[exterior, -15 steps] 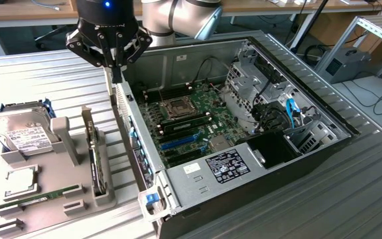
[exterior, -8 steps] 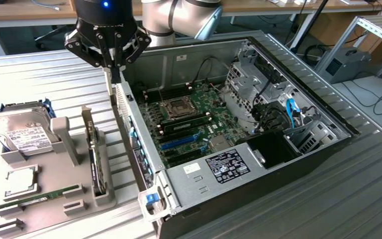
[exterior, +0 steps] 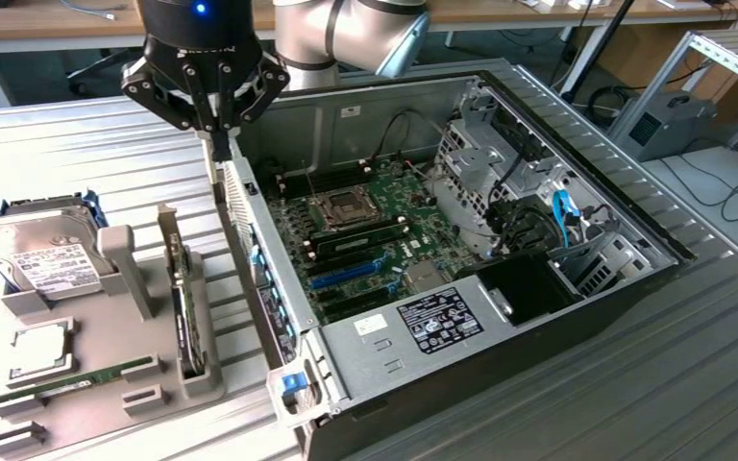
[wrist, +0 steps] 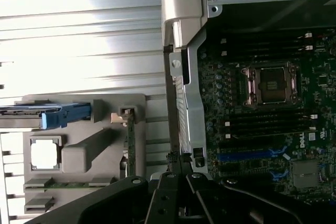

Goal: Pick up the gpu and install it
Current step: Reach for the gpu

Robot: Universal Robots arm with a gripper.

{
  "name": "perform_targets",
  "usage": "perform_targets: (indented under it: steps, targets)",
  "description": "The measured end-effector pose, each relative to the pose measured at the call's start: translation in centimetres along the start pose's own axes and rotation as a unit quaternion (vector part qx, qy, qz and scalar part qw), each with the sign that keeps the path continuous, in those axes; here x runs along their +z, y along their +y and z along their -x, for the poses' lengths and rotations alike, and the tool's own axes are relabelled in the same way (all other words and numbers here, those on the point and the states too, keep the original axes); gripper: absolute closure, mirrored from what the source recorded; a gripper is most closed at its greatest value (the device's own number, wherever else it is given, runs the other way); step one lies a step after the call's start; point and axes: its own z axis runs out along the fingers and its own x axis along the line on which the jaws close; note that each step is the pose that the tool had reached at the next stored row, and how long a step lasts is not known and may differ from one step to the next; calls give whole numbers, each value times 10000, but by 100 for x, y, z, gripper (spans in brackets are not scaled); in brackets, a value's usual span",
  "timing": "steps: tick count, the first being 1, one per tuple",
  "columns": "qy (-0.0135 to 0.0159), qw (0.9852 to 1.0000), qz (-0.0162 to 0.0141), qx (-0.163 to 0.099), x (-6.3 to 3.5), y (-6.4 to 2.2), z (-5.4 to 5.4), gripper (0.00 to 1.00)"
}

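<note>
In the exterior view, the pincer [exterior: 220, 134] hung over the far part of the open computer case [exterior: 343, 115], right above the case wall on the exterior view's left. Its fingers were pressed together and carried nothing. The gpu [exterior: 181, 307] stood on edge in a slot of the grey holder [exterior: 132, 274], which sat on the ribbed metal desk [exterior: 87, 154] just beside the case, on the exterior view's left and nearer the camera than the pincer. The gpu was well apart from the pincer. In the same holder, farther to the exterior view's left, lay a silver hard drive [exterior: 46, 261], a square processor chip [exterior: 42, 348] and a narrow green memory stick [exterior: 81, 381]. Inside the case the motherboard [exterior: 382, 230] lay flat with its processor socket [exterior: 343, 206] exposed. In the wrist view, the closed pincer [wrist: 181, 174] sat directly over the perforated metal case wall [wrist: 186, 93], with the motherboard [wrist: 262, 129] on one side of that wall. On the other side was the holder [wrist: 89, 148], and the gpu [wrist: 130, 145] showed edge-on in its slot, apart from the fingers.
</note>
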Motion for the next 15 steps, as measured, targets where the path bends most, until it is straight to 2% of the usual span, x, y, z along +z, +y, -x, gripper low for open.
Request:
perform_targets:
  steps: [15]
  targets:
    - [0, 10000, -1, 0, -1, -4, -58, 89]
